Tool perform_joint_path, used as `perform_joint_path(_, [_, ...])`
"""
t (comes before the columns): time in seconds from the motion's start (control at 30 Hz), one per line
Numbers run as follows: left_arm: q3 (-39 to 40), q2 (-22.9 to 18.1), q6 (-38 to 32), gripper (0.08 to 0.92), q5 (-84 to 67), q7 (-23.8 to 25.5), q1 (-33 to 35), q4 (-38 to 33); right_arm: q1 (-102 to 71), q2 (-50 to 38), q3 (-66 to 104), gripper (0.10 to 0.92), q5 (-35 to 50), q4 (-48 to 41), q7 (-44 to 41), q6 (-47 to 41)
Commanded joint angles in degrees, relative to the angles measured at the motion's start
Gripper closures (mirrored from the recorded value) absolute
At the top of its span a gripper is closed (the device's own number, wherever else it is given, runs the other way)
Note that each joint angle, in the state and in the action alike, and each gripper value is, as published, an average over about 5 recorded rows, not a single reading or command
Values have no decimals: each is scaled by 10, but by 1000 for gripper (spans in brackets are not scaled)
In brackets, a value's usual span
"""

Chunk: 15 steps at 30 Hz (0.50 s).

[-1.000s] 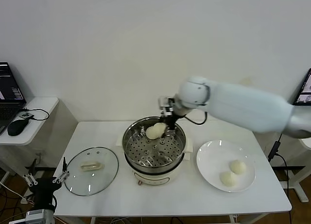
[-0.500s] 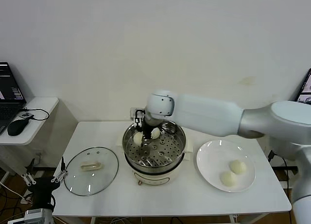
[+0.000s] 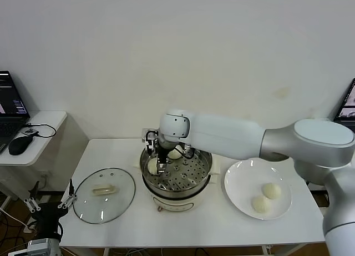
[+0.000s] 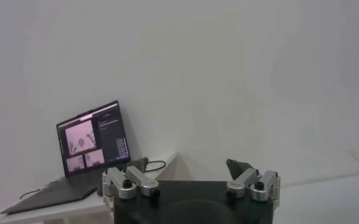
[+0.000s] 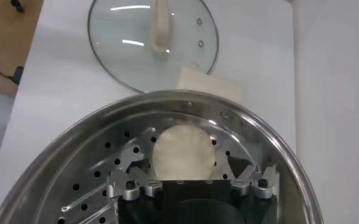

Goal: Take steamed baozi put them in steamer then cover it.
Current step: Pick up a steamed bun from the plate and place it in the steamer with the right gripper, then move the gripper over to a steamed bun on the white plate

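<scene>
Inside steamer (image 3: pixel 188 186), right gripper (image 3: pixel 157 166) holds baozi (image 5: pixel 184 151).

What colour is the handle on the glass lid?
Cream, the lid handle shows best in the right wrist view.

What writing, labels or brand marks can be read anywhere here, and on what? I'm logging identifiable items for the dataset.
None can be read.
Laptop screen beside the table: windows with lines of text, too small and blurred to read.
Steamer, its glass cover, the plate and the baozi at the right claw: no visible marking.
</scene>
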Motion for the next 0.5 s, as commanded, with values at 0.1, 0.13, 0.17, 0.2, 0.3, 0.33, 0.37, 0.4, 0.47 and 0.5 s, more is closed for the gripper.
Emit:
perform_joint_path(0.1, [0,1,2,177,1,2,2,-6,105,-182,-3,203,-54,91,-146,88])
perform_joint_path(0.13, [1,1,2,177,1,2,2,-7,112,-204,-4,202,-62,103,-157,98])
perform_joint_path(0.17, [1,0,2,177,1,2,3,-8,115,-225,-5,202,-73,114,-168,112])
perform_joint_path(0.2, [1,0,2,177,1,2,4,-8,116,-251,-7,202,-87,128,-180,128])
perform_joint_path(0.3, [3,1,2,177,1,2,8,-8,103,-330,-9,203,-138,165,-208,174])
perform_joint_path(0.33, [3,2,2,177,2,2,9,-8,95,-359,-9,203,-157,176,-216,186])
perform_joint_path(0.37, [4,2,2,177,3,2,9,-8,88,-383,-9,203,-174,184,-221,196])
perform_joint_path(0.4, [4,2,2,177,3,2,10,-8,79,-407,-9,203,-190,192,-225,205])
perform_joint_path(0.47, [6,2,3,177,5,3,11,-8,60,-450,-6,202,-221,207,-231,219])
perform_joint_path(0.5, [7,2,3,177,6,3,11,-8,47,-468,-3,202,-236,214,-232,226])
